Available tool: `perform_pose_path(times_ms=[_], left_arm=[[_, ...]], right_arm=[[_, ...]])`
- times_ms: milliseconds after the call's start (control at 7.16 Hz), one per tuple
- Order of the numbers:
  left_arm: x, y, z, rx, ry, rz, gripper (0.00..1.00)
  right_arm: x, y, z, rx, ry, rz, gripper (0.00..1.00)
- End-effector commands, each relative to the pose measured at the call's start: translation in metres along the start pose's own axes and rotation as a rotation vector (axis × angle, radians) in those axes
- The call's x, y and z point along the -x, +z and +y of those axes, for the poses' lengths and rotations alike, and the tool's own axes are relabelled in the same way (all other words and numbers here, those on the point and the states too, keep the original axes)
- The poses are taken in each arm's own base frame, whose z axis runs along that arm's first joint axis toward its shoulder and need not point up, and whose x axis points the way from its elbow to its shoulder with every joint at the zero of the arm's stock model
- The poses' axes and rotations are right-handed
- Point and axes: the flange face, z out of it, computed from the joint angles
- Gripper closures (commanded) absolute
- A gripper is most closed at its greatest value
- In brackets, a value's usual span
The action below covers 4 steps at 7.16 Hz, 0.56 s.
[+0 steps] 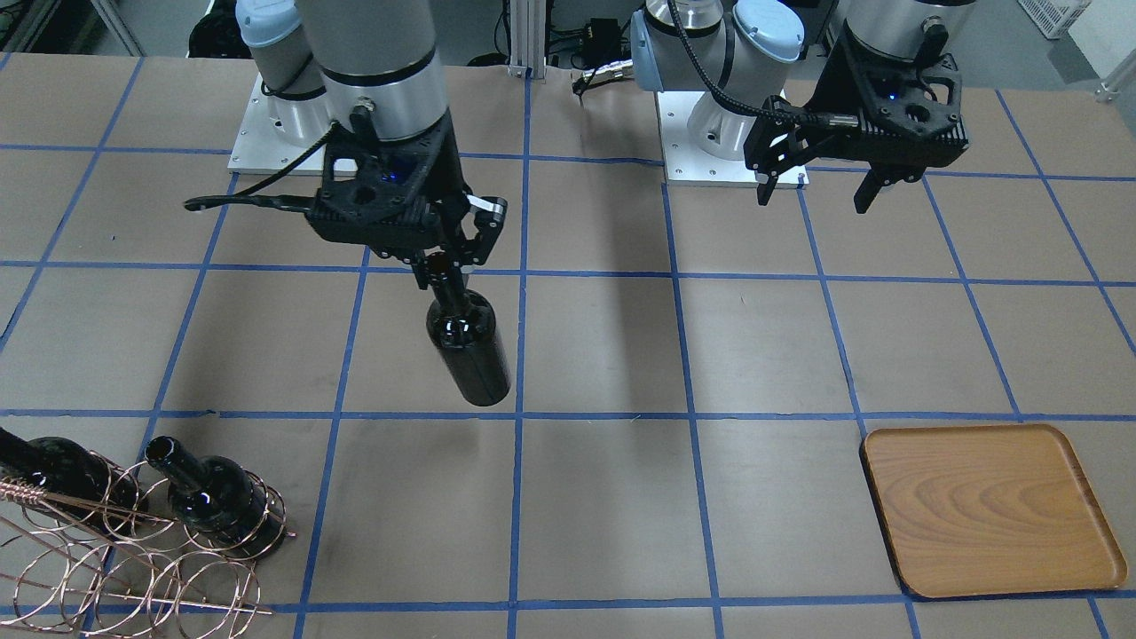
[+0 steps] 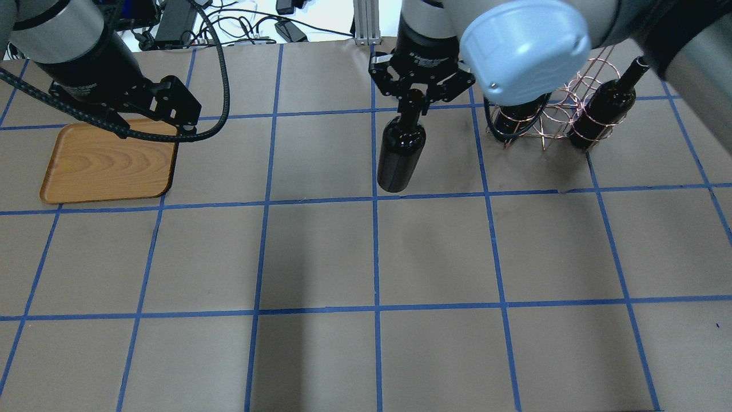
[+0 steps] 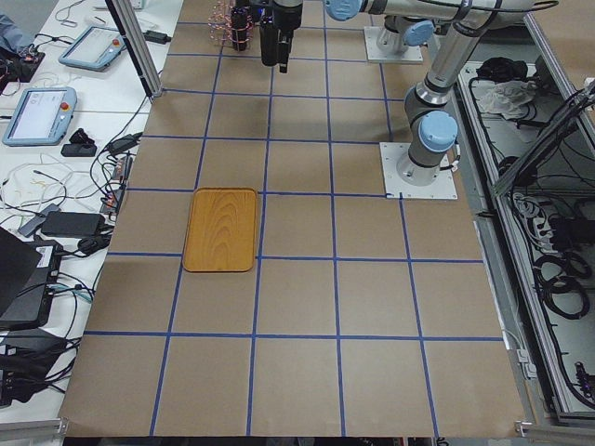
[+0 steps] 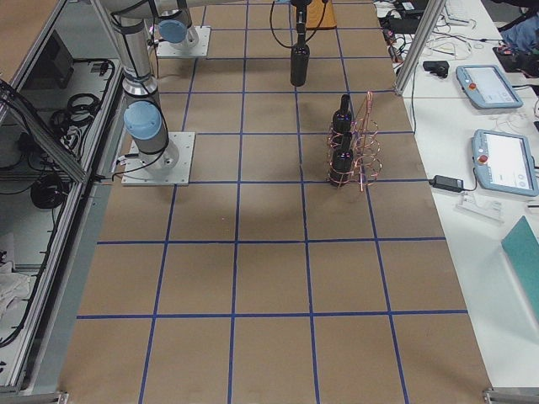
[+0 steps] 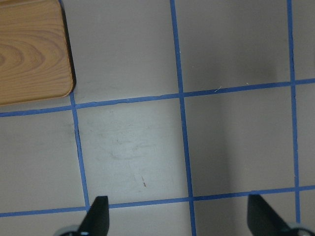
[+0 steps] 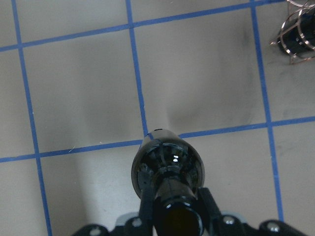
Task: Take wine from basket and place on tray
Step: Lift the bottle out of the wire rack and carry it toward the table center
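My right gripper (image 1: 441, 264) is shut on the neck of a near-black wine bottle (image 1: 468, 344) and holds it upright above the table's middle; it also shows in the overhead view (image 2: 400, 154) and in the right wrist view (image 6: 167, 164). The copper wire basket (image 1: 133, 555) stands off to the side with two more bottles (image 1: 217, 497) (image 1: 49, 463) in its rings. The wooden tray (image 1: 990, 510) lies flat with nothing on it at the other end. My left gripper (image 1: 816, 188) is open and empty, hovering beside the tray (image 5: 29, 49).
The table is brown with a blue tape grid. The robot base plates (image 1: 728, 169) sit at the robot's side of the table. Cables and tablets (image 4: 497, 156) lie past the table's far edge.
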Motion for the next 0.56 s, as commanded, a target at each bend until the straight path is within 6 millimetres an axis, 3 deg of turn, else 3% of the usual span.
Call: perform_pose_path(times_ms=[0,140,419], left_arm=[[0.001,-0.001,0.0,-0.002,0.008,0.0,0.0],[0.002,-0.002,0.0,-0.006,0.029,-0.001,0.0],[0.002,-0.002,0.0,-0.006,0.036,-0.001,0.0]], right_arm=[[0.035,0.041,0.039,0.022,0.022,0.009,1.0],[0.045,0.053,0.054,0.022,0.033,0.007,1.0],[0.053,0.063,0.065,0.034,0.059,0.01,1.0]])
